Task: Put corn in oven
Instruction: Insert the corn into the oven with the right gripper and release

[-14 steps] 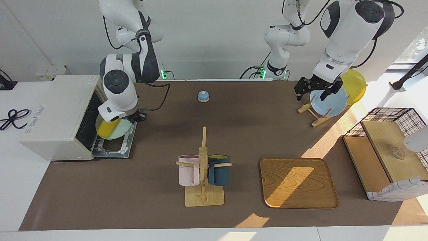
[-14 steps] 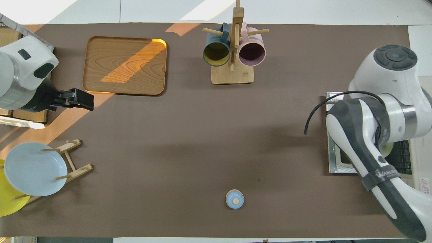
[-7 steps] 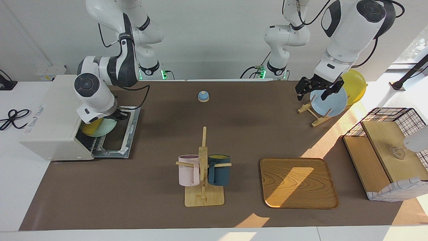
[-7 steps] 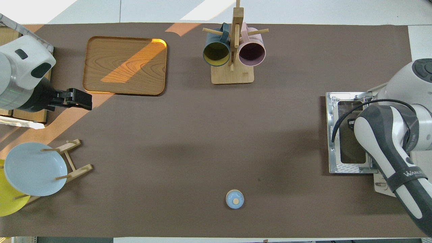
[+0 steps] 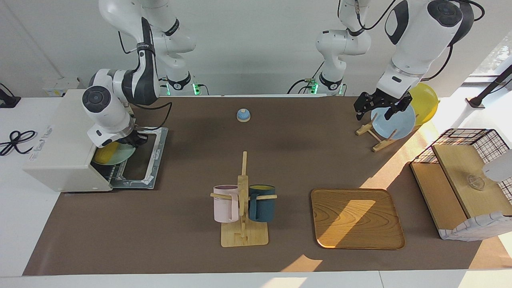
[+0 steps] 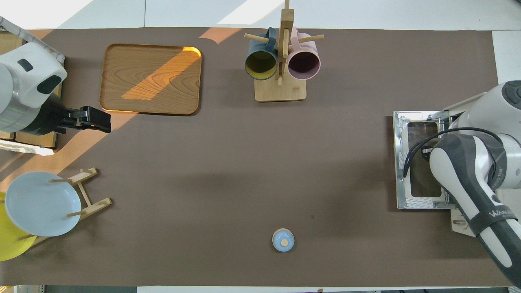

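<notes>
At the right arm's end of the table, the oven [image 5: 66, 140] sits w/ its door [image 5: 140, 158] dropped open. Right gripper [image 5: 130, 141] is at the oven mouth, over the door's hinge edge, holding the rim of a pale green plate [image 5: 120, 154]; fingers look clamped on it, though the wrist hides most of them. The corn [image 5: 105, 154] lies on that plate, just inside the oven opening, above the wire rack. In the overhead view the arm covers plate & corn.

Left gripper [image 5: 378, 107] waits high over the table between the wooden tray and the blue plate [image 5: 394, 122] in the wooden rack, touching nothing seen; fingers apart. Yellow plate [image 5: 424, 103] stands just beside the blue one, toward the left arm's end.
</notes>
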You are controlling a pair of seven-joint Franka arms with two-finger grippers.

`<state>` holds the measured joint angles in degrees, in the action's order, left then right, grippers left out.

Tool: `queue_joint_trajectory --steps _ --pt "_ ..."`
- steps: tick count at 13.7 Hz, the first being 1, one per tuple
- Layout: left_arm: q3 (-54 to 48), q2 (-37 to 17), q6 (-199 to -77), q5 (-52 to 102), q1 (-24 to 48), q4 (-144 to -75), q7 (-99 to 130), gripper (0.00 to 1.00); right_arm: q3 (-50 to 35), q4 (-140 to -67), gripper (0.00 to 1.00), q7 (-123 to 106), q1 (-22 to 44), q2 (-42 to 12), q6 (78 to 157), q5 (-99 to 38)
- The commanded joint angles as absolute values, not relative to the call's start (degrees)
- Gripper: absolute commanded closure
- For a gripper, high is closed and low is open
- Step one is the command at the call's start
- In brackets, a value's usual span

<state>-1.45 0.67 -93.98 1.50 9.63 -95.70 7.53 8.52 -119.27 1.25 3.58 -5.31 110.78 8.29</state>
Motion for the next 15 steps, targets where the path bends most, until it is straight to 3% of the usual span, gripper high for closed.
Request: queue_joint_trajectory --steps 1,4,5,6,7,8,11,15 --pt "-1.85 2.11 -94.92 2.20 8.88 -97.29 7.21 0.00 8.00 -120.33 0.61 -0.70 2.37 -4.48 111.54 9.14" --pt "-1.76 2.11 -94.92 2.20 8.88 -97.29 7.21 0.00 7.91 -117.78 0.54 -0.62 3.16 -5.09 109.87 8.44" --pt "-1.84 2.11 -94.92 2.20 8.96 -97.29 7.29 0.00 7.48 -116.56 0.56 -0.09 3.60 -5.36 109.08 8.35" --pt "-1.76 2.11 -94.92 2.20 8.88 -97.29 7.29 0.00 7.38 -115.93 0.69 1.22 6.04 -5.88 109.33 8.26" --pt "-1.84 2.11 -94.92 2.20 8.88 -97.29 7.21 0.00 7.38 -115.93 0.96 4.54 8.85 -5.98 110.21 7.91" --pt "-1.76 2.11 -94.92 2.20 8.96 -97.29 7.21 0.00 7.38 -116.10 1.00 9.18 11.66 -6.06 111.61 7.91" --pt "-1.76 2.11 -94.92 2.20 8.88 -97.29 7.29 0.00 7.38 -116.63 1.00 16.51 16.08 -9.56 117.05 7.65" --pt "-1.76 2.11 -94.92 2.20 8.88 -97.29 7.29 0.00 7.47 -121.36 1.00 17.84 15.12 -10.73 123.21 4.13"
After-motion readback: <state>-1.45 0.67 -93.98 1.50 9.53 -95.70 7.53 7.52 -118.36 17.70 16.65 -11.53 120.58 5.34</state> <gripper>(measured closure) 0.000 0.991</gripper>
